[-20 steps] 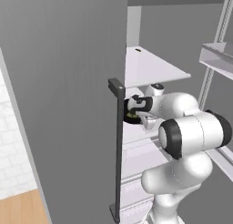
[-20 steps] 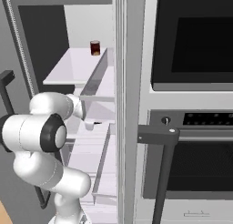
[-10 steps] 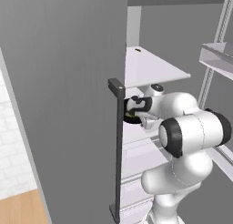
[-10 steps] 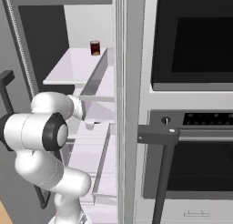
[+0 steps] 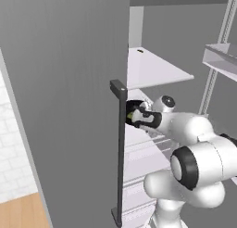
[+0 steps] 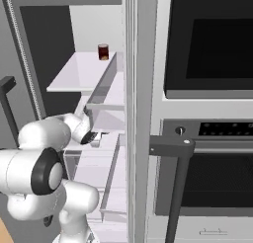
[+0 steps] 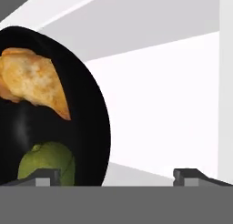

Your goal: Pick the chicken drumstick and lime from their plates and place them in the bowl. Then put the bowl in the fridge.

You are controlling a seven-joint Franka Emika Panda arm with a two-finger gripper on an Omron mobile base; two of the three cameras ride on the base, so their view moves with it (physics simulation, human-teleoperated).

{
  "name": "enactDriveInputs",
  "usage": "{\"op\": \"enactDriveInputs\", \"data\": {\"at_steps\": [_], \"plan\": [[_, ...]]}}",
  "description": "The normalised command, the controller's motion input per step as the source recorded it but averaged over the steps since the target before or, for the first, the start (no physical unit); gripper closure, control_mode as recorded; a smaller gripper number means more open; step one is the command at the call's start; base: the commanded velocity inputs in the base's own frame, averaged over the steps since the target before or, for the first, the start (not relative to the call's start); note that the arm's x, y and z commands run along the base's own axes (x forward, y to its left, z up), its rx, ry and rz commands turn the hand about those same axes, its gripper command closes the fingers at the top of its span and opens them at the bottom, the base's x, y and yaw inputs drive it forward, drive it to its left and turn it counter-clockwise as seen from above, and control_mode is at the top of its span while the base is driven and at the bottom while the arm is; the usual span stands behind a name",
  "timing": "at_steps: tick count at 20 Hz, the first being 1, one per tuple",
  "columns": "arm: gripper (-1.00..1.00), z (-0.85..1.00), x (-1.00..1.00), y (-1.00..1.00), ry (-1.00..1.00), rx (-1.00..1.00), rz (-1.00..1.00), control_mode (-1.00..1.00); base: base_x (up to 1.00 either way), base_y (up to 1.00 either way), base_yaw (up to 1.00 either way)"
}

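In the hand view, going from the left edge, the bowl (image 7: 88, 104) takes up the left part of the frame, glossy black, with the chicken drumstick (image 7: 34, 84) lying in its upper part and the lime (image 7: 48, 161) below it, both well inside the rim; they lie together in it because the bowl is the one thing that has to go into cold storage with both foods aboard. To the right of the bowl runs the bare white fridge shelf (image 7: 159, 114) on which it appears to stand, so the bowl seems to be set down rather than carried. The pincer (image 7: 116, 175) has its two dark tips standing wide apart at the bottom of that view, the left tip in front of the bowl's lower edge and the right tip over bare shelf, with nothing pinched between them; I judge this a release, the jaws spread so the rim is free. In the left base view the grey fridge (image 5: 60, 97) door fills the left half, its dark bar handle (image 5: 119, 153) running down its edge, and just right of that handle the bowl (image 5: 134, 116) shows as a dark shape on a middle shelf with the white arm reaching to it. In the right base view the arm bends in from the lower left toward the shelves, a small dark jar (image 6: 103, 52) stands on the upper shelf, and the black wall oven (image 6: 207, 89) lies farthest right. The placing looks essentially done; what is left, in my judgement, is to draw the hand out without nudging the bowl.
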Motion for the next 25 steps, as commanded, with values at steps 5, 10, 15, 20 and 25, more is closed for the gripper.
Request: {"op": "enactDriveInputs", "data": {"at_steps": [5, 10, 15, 20, 25], "plan": [[-1.0, 0.65, -0.85, 0.0, -0.03, 0.0, 0.0, -1.0, 0.0, 0.0, 0.0], [-1.0, 0.93, -0.91, 0.05, -0.03, 0.0, 0.0, -1.0, 0.0, 0.0, 0.0], [-1.0, 1.0, -0.79, 0.01, 0.0, 0.0, 0.0, -1.0, 0.0, 0.0, 0.0], [-1.0, 1.0, -0.92, 0.0, 0.01, 0.0, 0.0, -1.0, 0.0, 0.0, 0.0], [-1.0, 0.39, -0.99, 0.0, 0.0, -0.03, -0.03, -1.0, 0.0, 0.0, 0.0]]}}
